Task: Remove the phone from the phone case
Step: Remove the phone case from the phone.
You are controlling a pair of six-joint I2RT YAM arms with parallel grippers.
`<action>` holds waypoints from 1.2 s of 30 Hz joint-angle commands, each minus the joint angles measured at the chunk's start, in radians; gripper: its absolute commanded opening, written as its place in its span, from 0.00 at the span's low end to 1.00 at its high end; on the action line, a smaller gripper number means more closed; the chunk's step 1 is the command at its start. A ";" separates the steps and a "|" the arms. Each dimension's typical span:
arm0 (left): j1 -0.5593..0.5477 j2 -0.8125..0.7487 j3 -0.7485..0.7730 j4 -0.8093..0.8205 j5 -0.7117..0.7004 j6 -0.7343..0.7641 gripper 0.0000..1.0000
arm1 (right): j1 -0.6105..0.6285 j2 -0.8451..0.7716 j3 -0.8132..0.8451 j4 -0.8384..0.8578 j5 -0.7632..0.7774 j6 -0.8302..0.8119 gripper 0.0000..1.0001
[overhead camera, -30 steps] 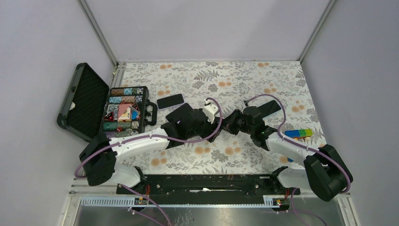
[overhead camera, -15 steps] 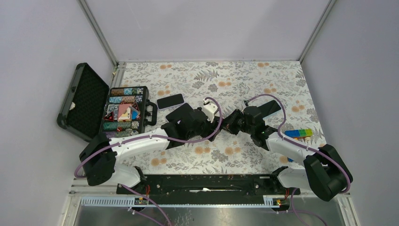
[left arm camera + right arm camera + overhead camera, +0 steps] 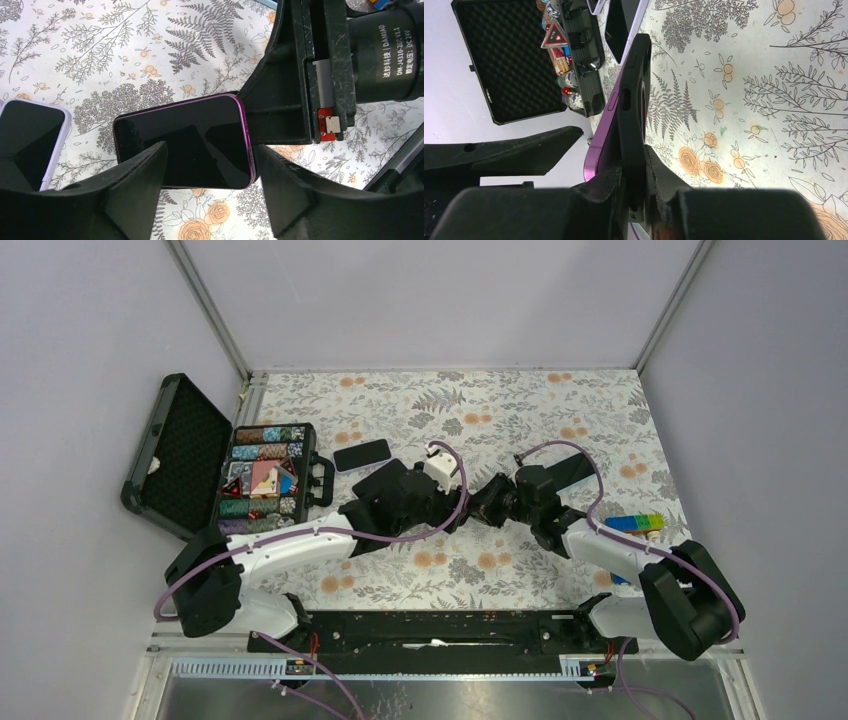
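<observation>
Table (image 3: 500,410): floral cover, both arms reaching in to meet at its centre.

Storage case (image 3: 180,455): open at far left, lid thrown back, trays of small parts. Well apart from the work.

Right end effector (image 3: 630,175): closed on one end of the phone (image 3: 190,145), held above the table. It clamps the purple body and the black phone case (image 3: 631,95) together, edge-on in the right wrist view.

Left end effector (image 3: 210,155): open, holding nothing, one finger to each side of the phone in its own view. It is the nearer free arm. The phone lies straight ahead of it, screen toward its camera, long axis running left-right along the line between its fingers. Judgement: closing as it stands would meet the phone end-on. A hold across the short width, clear of the right fingers, needs a wrist turn first.

Obstacles: the right end effector body crowds the phone's right end.

Second phone (image 3: 362,454): pale-edged, flat on the table, just far-left of the left arm.

Dark flat item (image 3: 572,467): far of the right arm, identity unclear.

Coloured blocks (image 3: 636,523): right, out of the way.
</observation>
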 commanded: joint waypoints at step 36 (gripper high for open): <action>-0.052 0.138 0.178 -0.224 -0.330 0.060 0.33 | 0.000 -0.016 0.073 -0.010 -0.035 -0.012 0.00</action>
